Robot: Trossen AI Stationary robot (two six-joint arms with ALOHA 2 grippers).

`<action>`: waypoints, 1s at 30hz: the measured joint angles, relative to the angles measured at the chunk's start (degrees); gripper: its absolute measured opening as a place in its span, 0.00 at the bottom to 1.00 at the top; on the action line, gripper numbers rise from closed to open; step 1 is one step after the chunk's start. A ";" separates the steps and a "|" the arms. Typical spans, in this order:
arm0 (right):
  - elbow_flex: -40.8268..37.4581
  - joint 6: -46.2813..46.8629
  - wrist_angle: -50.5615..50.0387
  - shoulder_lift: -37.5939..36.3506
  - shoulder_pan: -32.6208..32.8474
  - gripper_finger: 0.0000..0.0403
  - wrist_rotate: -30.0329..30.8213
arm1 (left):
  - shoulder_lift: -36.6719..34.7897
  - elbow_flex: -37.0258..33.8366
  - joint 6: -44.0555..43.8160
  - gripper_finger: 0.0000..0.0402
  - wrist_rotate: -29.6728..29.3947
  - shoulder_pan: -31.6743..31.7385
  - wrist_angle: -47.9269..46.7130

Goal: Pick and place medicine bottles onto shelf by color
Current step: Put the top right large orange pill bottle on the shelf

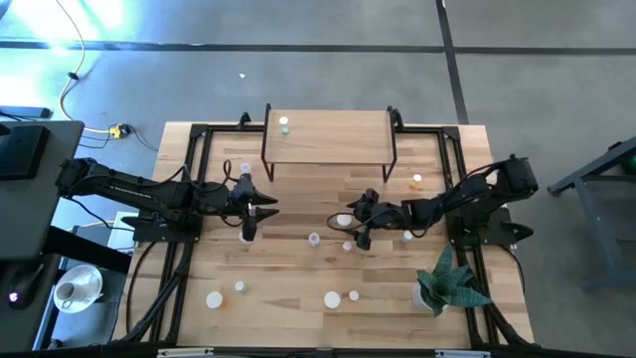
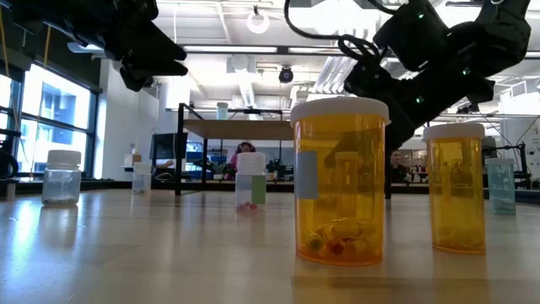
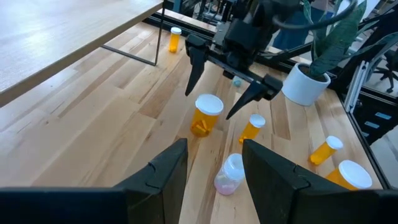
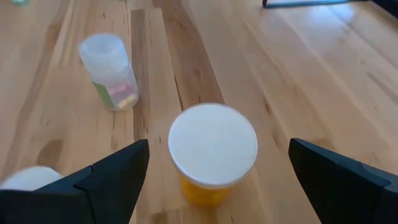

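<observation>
The shelf (image 1: 328, 139) stands at the table's far side with one white-capped bottle (image 1: 284, 123) on top. Several medicine bottles stand scattered on the table. My right gripper (image 1: 355, 224) is open and low over an upright orange bottle (image 4: 212, 146). Its fingers (image 4: 115, 174) stand on either side of the white cap without touching. A whitish bottle (image 4: 111, 71) stands just beyond. My left gripper (image 1: 248, 211) hovers left of centre, open, with nothing between its fingers (image 3: 168, 180). From there it looks at the right gripper (image 3: 224, 87) and the orange bottle (image 3: 207, 115).
A potted plant (image 1: 447, 283) stands at the near right corner. More bottles stand near the front edge (image 1: 332, 298), (image 1: 214, 298), and two orange ones loom close in the low view (image 2: 340, 181), (image 2: 456, 186). Black rails (image 1: 189, 179) run along both table sides.
</observation>
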 joint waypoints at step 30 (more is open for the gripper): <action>0.00 -0.17 2.61 2.24 -0.02 0.64 -1.11 | 0.00 0.00 0.02 0.36 0.00 0.00 0.00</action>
